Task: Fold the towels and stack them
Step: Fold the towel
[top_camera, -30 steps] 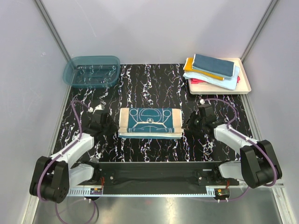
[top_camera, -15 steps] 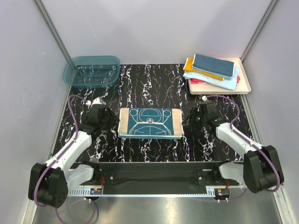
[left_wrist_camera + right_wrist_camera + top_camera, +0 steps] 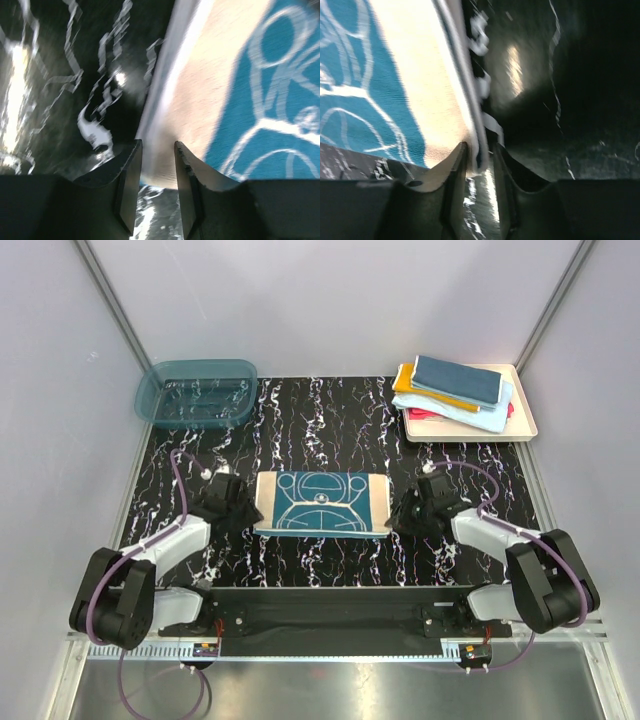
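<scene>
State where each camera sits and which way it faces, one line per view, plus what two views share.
Top external: above and behind the arms, looking down on the table; both arms show, left gripper and right gripper flanking the teal towel.
Left wrist: on the left arm, looking along its fingers at the towel's left edge.
Right wrist: on the right arm, along its fingers at the towel's right edge.
Shared: all three show that towel.

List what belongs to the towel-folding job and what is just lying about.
Job: dark teal towel with cream border, mid-table; stack of folded towels, far right.
Lying about: translucent teal basin, far left; cream tray, under the stack.
</scene>
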